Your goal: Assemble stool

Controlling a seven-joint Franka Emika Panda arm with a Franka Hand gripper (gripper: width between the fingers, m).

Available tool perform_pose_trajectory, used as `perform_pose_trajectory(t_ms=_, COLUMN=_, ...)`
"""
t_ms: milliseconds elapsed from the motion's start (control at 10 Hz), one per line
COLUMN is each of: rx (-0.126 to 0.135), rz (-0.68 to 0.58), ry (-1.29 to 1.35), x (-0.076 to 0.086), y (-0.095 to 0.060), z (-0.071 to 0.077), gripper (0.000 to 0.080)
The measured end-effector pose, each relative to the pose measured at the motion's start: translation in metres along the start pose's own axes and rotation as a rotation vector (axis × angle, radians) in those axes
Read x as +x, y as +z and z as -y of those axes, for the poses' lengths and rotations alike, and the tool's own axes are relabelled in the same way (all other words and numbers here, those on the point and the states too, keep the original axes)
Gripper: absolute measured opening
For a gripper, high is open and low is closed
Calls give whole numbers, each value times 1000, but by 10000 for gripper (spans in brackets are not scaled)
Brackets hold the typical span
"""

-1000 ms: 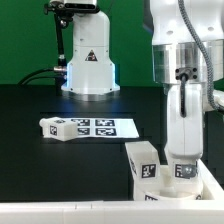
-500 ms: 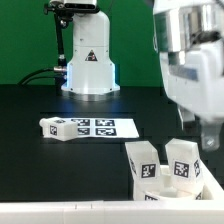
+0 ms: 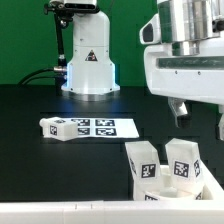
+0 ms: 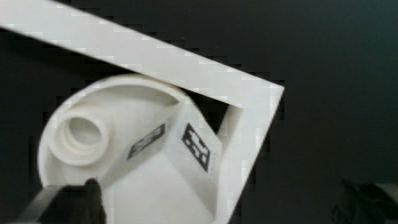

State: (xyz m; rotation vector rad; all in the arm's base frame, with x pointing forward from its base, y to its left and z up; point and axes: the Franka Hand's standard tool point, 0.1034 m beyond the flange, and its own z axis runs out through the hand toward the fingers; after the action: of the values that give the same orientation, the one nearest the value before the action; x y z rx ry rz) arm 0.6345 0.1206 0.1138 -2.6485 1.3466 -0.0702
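Observation:
Two short white legs with square tags stand upright side by side at the exterior view's lower right, one (image 3: 143, 160) to the left of the other (image 3: 182, 161). A third leg (image 3: 55, 127) lies on the table by the marker board (image 3: 98, 127). My gripper (image 3: 200, 117) hangs open and empty above the right standing leg, well apart from it. In the wrist view the round seat (image 4: 111, 105) shows with a socket (image 4: 84, 135), and tagged leg faces (image 4: 196, 146) lie just beside it. My gripper (image 4: 222, 207) is open there, with dark fingers (image 4: 71, 203) at the picture's edge.
A long white bar (image 3: 60, 212) runs along the table's front edge and turns up at the exterior view's right (image 3: 213, 186). It also frames the seat in the wrist view (image 4: 178, 62). The robot base (image 3: 90, 62) stands at the back.
One second ago my gripper was down around the right leg. It has let go and risen straight up, and the leg stays standing upright.

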Motion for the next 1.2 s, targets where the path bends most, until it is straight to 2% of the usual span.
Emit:
perform_pose_trajectory(t_ms=200, rx=-20, rz=41, ry=-286, x=-1, y=5, z=-2, gripper=649)
perform_pose_trajectory(t_ms=300, rx=3, rz=5, ry=-336, x=1, y=4, z=1, gripper=649)
perform_pose_trajectory(t_ms=500, rx=-7, rz=2, ry=-429, x=3, y=5, z=-2, gripper=649)
perform_pose_trajectory(t_ms=600, rx=-20, rz=-7, ry=-543, x=3, y=6, z=-3, gripper=649)
perform_pose_trajectory(t_ms=700, rx=-58, rz=-28, ry=-806, x=-1, y=8, z=0, gripper=649)
perform_pose_trajectory(t_ms=900, rx=-101, rz=39, ry=-1174, x=-10, y=14, z=1, gripper=649)
perform_pose_trajectory(t_ms=1000, rx=-105, rz=24, ry=-1253, x=-13, y=13, z=6, gripper=649)
perform_pose_trajectory(t_ms=1200, rx=-115, rz=31, ry=-1362, x=-8, y=14, z=1, gripper=649)
